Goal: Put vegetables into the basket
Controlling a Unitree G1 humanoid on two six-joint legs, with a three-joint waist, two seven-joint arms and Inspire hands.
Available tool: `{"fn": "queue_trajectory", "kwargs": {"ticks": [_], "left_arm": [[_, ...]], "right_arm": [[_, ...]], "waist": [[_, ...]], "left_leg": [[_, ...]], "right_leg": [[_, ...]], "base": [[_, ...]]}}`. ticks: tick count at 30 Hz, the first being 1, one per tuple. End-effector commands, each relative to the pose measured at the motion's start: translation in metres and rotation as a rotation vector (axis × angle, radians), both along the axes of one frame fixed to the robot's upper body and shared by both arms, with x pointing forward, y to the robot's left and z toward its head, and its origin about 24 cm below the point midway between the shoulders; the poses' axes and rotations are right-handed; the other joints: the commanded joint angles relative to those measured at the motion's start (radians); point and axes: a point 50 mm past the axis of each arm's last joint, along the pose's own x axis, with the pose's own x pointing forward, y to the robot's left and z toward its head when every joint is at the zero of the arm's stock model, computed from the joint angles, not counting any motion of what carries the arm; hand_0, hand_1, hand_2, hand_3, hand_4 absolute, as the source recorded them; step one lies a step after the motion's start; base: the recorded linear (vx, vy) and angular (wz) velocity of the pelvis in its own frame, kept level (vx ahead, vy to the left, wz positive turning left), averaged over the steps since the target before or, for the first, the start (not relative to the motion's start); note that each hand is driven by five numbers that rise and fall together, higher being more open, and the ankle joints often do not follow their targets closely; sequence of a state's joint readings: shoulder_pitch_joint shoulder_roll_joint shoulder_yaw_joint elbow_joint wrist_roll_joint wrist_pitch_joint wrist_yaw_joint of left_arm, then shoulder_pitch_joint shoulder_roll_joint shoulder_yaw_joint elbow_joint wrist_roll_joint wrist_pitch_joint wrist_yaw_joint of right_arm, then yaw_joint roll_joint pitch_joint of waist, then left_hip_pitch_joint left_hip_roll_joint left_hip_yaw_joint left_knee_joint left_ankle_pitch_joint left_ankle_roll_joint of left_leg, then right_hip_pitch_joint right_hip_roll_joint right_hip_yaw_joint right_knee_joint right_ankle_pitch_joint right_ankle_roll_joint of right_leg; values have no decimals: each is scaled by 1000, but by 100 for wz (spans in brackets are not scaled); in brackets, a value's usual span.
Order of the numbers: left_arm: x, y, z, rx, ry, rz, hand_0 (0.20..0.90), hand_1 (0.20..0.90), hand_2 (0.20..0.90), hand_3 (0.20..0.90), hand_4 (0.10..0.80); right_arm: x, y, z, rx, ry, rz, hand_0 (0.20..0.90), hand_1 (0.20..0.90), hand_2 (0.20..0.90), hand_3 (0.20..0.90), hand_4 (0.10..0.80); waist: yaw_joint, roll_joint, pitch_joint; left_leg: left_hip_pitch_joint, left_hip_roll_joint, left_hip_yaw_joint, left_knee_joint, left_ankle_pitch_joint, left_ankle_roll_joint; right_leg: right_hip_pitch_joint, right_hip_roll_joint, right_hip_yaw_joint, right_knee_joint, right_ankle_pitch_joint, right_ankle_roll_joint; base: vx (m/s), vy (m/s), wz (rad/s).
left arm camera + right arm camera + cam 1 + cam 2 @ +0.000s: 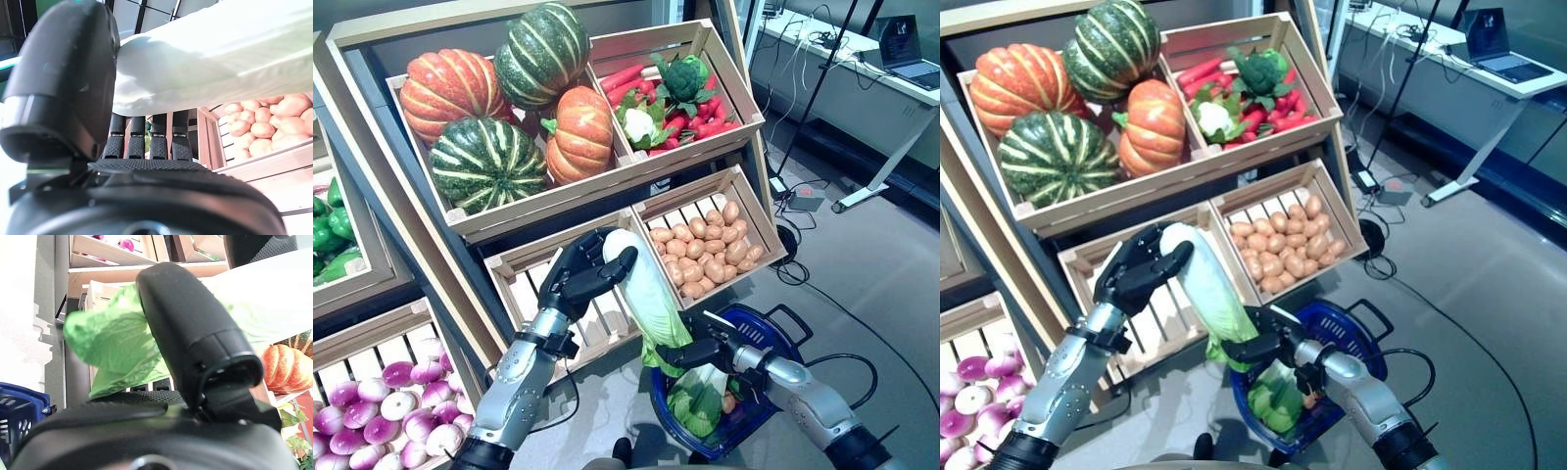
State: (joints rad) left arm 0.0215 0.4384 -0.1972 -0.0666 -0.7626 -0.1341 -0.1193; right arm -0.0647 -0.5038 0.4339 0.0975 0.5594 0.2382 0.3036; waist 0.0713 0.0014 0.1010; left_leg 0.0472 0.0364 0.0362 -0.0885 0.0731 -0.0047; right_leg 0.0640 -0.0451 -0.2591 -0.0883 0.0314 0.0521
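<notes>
Cabbage (646, 284), long, pale, green-leafed, gripped at one end by left hand (582, 274); right hand (705, 351) at the other

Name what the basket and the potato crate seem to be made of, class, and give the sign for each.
Basket: probably moulded plastic, blue and glossy, with lattice walls and a dark handle. Crate: pale, apparently unpainted wood, with visible slats and board edges.

Cabbage (1206, 284) in both robot hands, beside basket (1359, 345)
</notes>
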Motion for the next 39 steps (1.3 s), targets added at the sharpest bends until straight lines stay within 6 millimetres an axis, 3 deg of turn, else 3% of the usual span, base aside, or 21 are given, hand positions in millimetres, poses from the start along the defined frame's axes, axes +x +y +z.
{"fn": "queue_trajectory", "kwargs": {"ticks": [1, 6, 7, 8, 17, 20, 28, 34, 39], "left_arm": [[12, -24, 41, -80, -209, -176, 300, 300, 300, 300, 400], [10, -25, 40, -33, -210, -201, 300, 300, 300, 300, 400], [10, -24, 39, -15, -206, -199, 434, 434, 434, 434, 489], [10, -22, 38, -4, -194, -182, 900, 900, 900, 900, 800], [11, 5, 35, 19, -151, -49, 900, 900, 900, 900, 800], [6, 17, 34, 42, -147, -4, 900, 900, 900, 900, 800], [1, 33, 37, 51, -155, 57, 900, 900, 900, 900, 800], [8, 35, 52, 66, -255, 82, 900, 900, 900, 900, 800], [18, 34, 79, 77, -416, 157, 900, 900, 900, 900, 800]], "right_arm": [[27, 13, 37, 144, -160, -4, 300, 300, 300, 300, 400], [25, 1, 32, 96, -155, -70, 300, 300, 300, 300, 400], [26, -3, 32, 85, -159, -95, 300, 300, 300, 300, 400], [26, -9, 33, 78, -166, -126, 300, 300, 300, 300, 400], [30, -55, 55, 75, -311, -428, 300, 300, 300, 300, 400], [22, -81, 63, 88, -380, -592, 300, 300, 300, 300, 400], [9, -120, 75, 119, -514, -894, 300, 300, 300, 300, 400], [16, -131, 83, 205, -593, -1076, 300, 300, 300, 300, 400], [30, -134, 91, 245, -621, -1155, 300, 300, 300, 300, 400]], "waist": [[2, -45, -85], [-2, -45, -86], [-4, -45, -86], [-7, -45, -85], [-24, -41, -67], [-41, -41, -56], [-60, -41, -18], [-68, -27, 108], [-74, -3, 243]], "left_leg": [[12, -5, 14, 1, -63, -22], [12, -4, 18, 1, -64, -21], [12, -3, 20, 1, -63, -21], [12, -2, 21, 1, -63, -21], [10, 5, 29, 1, -63, -20], [10, 9, 36, 1, -66, -20], [-11, 16, 52, 1, -63, -19], [-118, 21, 53, 44, -41, -22], [-265, 17, 43, 117, -14, -35]], "right_leg": [[27, -93, -3, 1, 31, 59], [27, -92, 1, 1, 32, 60], [26, -91, 2, 1, 32, 60], [24, -90, 5, 1, 33, 62], [17, -81, 18, 1, 34, 59], [12, -72, 29, 1, 30, 56], [-15, -49, 50, 2, 24, 46], [-132, -34, 71, 88, 3, 21], [-261, -13, 65, 180, -21, -5]], "base": [[0, 0, 0], [0, 0, 0], [0, 0, 0], [0, 0, 0], [-7, -14, -2], [-2, -50, -10], [-39, -56, -8], [-280, -54, -11], [-261, -67, 6]]}}
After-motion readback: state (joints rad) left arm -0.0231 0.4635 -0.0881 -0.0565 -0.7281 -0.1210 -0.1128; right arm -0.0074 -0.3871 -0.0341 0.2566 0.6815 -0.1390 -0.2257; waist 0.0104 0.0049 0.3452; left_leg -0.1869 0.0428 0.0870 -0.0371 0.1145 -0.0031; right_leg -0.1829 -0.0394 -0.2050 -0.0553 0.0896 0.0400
